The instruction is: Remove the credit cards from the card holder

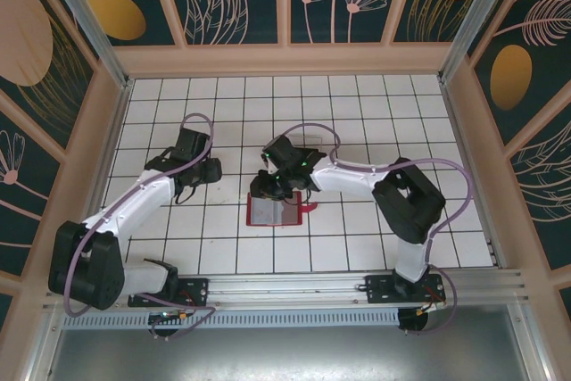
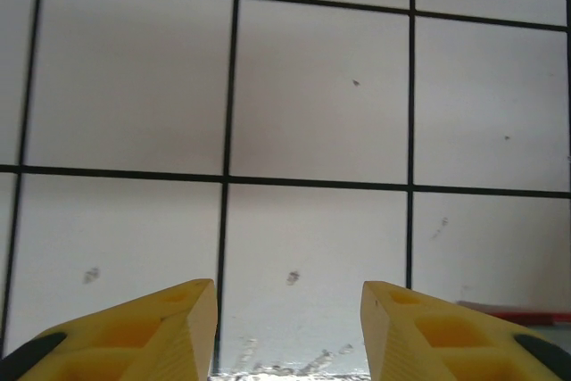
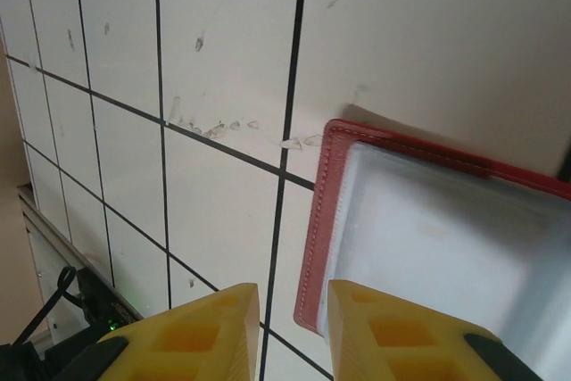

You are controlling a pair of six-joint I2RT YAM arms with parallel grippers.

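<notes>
The card holder lies unfolded on the white tiles, red-edged with a pale grey inside, its snap tab sticking out to the right. In the right wrist view its stitched red edge frames the grey inside. I cannot tell the credit cards apart from that grey surface. My right gripper hangs over the holder's far left corner, open by a narrow gap with some of the red edge and bare tile showing between its fingers. My left gripper stands open over bare tile, left of the holder, whose red edge shows at lower right.
A clear plastic box sits just behind the right wrist, partly hidden by it. Wooden walls enclose the tiled floor on three sides, and a metal rail runs along the near edge.
</notes>
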